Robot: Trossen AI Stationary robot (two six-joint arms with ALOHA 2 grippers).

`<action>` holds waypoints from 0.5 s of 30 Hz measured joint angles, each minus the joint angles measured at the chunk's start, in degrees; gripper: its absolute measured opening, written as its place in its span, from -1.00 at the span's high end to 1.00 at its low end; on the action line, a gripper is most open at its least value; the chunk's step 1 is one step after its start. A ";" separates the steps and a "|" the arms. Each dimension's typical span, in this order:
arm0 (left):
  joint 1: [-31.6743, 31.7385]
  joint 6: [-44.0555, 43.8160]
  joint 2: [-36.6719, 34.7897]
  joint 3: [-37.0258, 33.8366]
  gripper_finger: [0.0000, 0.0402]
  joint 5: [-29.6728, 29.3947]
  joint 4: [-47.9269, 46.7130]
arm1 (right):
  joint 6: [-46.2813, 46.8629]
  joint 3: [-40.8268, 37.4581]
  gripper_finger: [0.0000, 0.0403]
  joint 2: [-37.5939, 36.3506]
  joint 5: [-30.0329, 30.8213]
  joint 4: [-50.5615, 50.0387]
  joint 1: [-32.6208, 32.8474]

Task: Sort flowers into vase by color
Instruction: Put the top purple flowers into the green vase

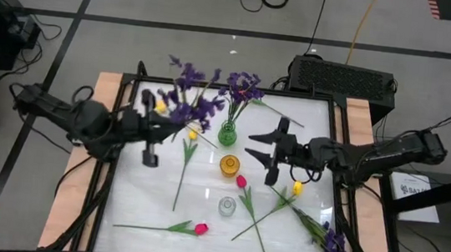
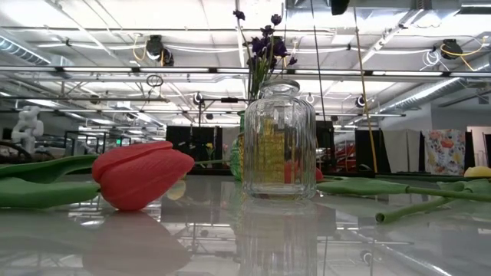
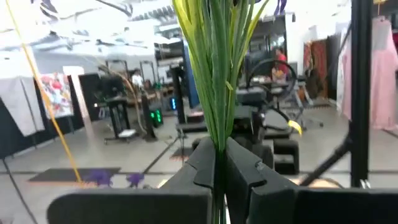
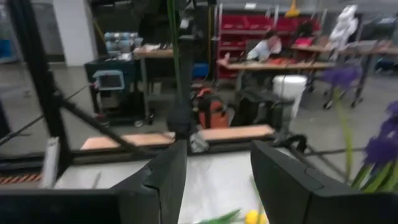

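My left gripper (image 1: 165, 125) (image 3: 219, 163) hovers above the table's left half, shut on a bushy purple sprig (image 1: 182, 105) whose green stems (image 3: 217, 74) stand upright between the fingers. My right gripper (image 1: 258, 148) (image 4: 217, 171) is open and touches nothing, right of the green vase (image 1: 227, 135), which holds purple flowers (image 1: 243, 86). An amber vase (image 1: 230, 165) and a clear vase (image 1: 227, 206) (image 2: 268, 142) stand nearer. Flat on the table lie a red tulip (image 1: 200, 228) (image 2: 142, 176), a pink tulip (image 1: 241, 181), yellow tulips (image 1: 192, 135) (image 1: 296, 187) and another purple sprig (image 1: 332, 243). My left gripper pinches the purple sprig's bundle of green stems (image 3: 219, 146) between its two fingers (image 3: 202, 165). The fingers come level from the table's left and lie across the stems. The sprig is lifted clear and stands upright, its blooms above the gripper.
The three vases stand in a row down the table's middle. Long stems (image 1: 179, 180) (image 1: 259, 222) (image 2: 406, 192) cross the near half of the white tabletop (image 1: 308, 135). Wooden side rails (image 1: 103, 96) border the table, and a black box (image 1: 344, 78) sits beyond the far edge.
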 joint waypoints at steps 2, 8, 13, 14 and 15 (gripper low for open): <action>3.32 -1.19 1.58 0.00 0.93 5.59 3.21 | -1.90 1.48 0.15 0.91 -0.74 0.59 -0.77; 10.29 -3.08 8.11 0.00 0.93 18.89 16.95 | -4.97 9.29 0.14 4.59 -9.65 0.96 -3.43; 14.52 -4.77 13.80 -0.02 0.93 24.07 24.95 | -9.41 18.32 -0.03 9.95 -9.77 -8.07 -3.78; 15.06 -5.49 14.83 -0.02 0.93 25.40 26.47 | -10.30 19.91 -0.08 11.19 -8.75 -9.28 -3.78; 15.53 -6.42 15.73 -0.02 0.93 26.59 27.79 | -11.37 21.22 -0.13 12.26 -7.53 -10.05 -3.76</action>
